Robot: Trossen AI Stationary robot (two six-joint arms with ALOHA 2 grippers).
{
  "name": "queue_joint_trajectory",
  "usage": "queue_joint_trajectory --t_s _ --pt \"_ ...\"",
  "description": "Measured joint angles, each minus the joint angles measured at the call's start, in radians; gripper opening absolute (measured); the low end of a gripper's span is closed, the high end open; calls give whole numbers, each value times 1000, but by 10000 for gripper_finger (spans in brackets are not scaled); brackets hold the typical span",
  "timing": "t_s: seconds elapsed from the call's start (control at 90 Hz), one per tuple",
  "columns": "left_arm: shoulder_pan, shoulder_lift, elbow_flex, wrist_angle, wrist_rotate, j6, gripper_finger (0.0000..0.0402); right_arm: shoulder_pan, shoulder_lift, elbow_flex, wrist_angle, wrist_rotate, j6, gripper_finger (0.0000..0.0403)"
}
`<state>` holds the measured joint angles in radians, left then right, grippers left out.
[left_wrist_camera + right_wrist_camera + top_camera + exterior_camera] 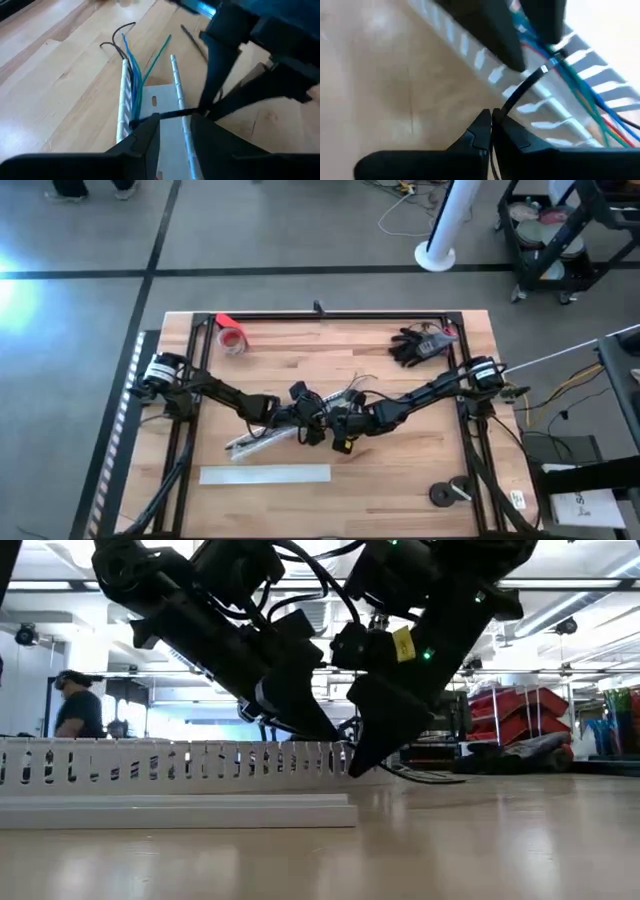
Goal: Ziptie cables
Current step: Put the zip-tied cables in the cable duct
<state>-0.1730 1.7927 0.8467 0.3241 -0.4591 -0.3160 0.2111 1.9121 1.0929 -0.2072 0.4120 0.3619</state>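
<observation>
Cables (134, 75) are lying in the slotted white duct (170, 107) mid-worktop (400, 470). Right gripper (491, 120), jaws together, is clamping a black zip tie (527, 85) crossing them. Left gripper (172, 122) is steadying the duct, jaws apart. Tie appears looped; tightening is judged outstanding.

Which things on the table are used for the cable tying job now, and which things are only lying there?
In use: the cables, the slotted white duct holding them, the black zip tie, the left hand, the right hand.

Lying about: red tape roll, black glove, flat white strip.
</observation>
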Motion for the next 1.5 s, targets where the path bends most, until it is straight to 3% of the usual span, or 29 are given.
queue_joint_trajectory --t_s 0.178,0.433,0.578,0.756,0.933,1.256,1.5 --pt "1 0 0 16 -2 0 98 1 -1 10 -20 14 -7 0" --pt "1 0 0 16 -2 0 98 3 -16 54 -71 -55 -3 10" --pt "1 0 -2 16 -2 0 98 -1 -38 90 -146 -123 72 47" --pt "1 0 -2 15 -3 0 98 -35 -69 99 -191 -289 187 118" --pt "1 0 -3 12 -2 0 98 -76 -130 43 -174 -310 279 168" --pt "1 0 -3 2 -2 0 98 -122 -220 -183 185 -371 469 166" --pt "1 0 -3 2 -2 -4 98 -137 -238 -279 364 -405 618 153"
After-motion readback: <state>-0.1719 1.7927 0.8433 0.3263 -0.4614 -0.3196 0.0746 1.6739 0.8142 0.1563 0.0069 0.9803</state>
